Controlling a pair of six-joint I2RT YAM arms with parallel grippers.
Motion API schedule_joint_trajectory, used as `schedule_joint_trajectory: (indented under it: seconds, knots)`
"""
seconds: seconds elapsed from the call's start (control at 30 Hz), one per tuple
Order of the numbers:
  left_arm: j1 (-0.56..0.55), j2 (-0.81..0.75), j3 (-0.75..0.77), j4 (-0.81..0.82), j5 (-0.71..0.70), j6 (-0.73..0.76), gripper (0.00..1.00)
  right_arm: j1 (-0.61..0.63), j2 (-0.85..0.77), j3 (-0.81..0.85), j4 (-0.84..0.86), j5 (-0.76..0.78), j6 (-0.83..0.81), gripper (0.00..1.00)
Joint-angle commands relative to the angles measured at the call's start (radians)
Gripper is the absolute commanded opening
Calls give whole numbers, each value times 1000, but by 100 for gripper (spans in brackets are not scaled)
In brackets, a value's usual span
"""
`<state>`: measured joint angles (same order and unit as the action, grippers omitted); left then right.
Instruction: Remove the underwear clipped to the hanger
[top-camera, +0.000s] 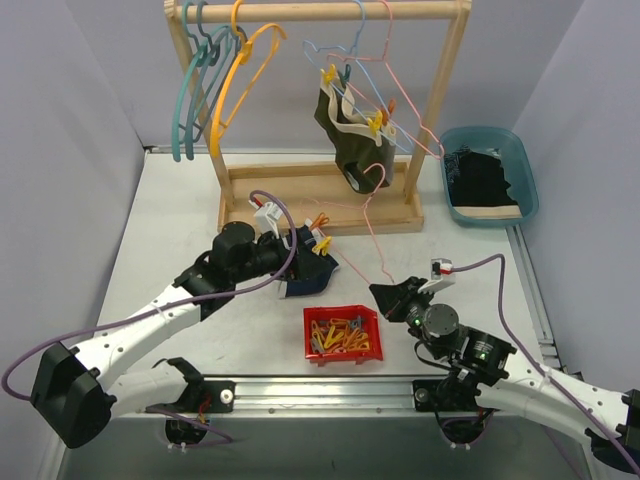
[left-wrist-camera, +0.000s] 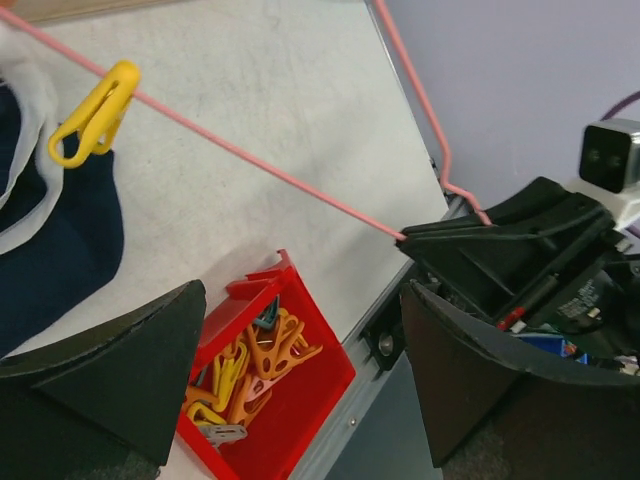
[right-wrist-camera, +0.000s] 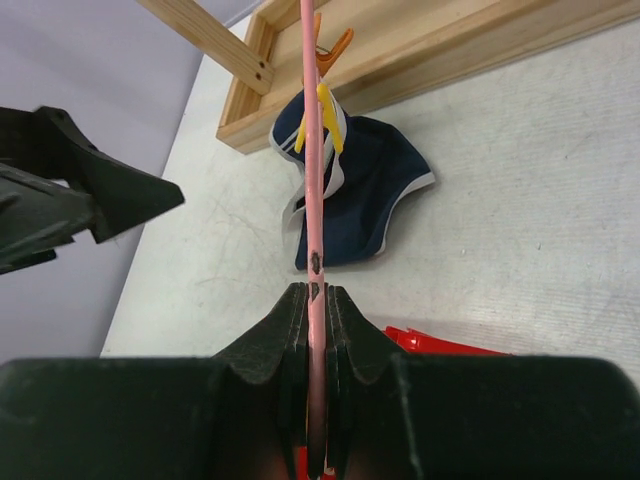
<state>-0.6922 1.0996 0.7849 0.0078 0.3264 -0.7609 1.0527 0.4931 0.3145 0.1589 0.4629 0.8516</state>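
Observation:
A navy underwear (top-camera: 312, 276) (right-wrist-camera: 365, 190) lies on the table, pinned by a yellow clip (left-wrist-camera: 95, 113) (right-wrist-camera: 328, 105) to a pink wire hanger (top-camera: 372, 232) (right-wrist-camera: 312, 200). My right gripper (top-camera: 386, 292) (right-wrist-camera: 316, 300) is shut on that hanger's wire. My left gripper (top-camera: 300, 250) (left-wrist-camera: 300, 370) stands open right beside the navy underwear (left-wrist-camera: 50, 240), nothing between its fingers. A dark olive underwear (top-camera: 345, 135) hangs on the rack, held to a blue hanger by yellow clips.
A red tray (top-camera: 343, 335) (left-wrist-camera: 290, 400) of loose clips sits at the near edge between the arms. The wooden rack (top-camera: 320, 205) stands at the back with several bare hangers. A teal bin (top-camera: 525, 165) at back right holds dark cloth.

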Motion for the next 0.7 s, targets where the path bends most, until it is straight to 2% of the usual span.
schedule_joint_trajectory:
  seconds: [0.0,0.2,0.27,0.53,0.67]
  knots:
    - [-3,-43,20,-17,-102,32,88,-5,-48,34,41,39,-28,0]
    - [-3,-102,82,-253,-395,89,91,-5,-132,-23,60,-62,-51,0]
    - [-4,-92,114,-287,-492,104,91,-3,-163,-37,68,-114,-74,0]
    - [-7,58,237,-292,-589,94,92,-2,-143,-43,76,-225,-137,0]
    - [-15,157,338,-386,-650,66,93,0,-117,-49,99,-237,-158,0]
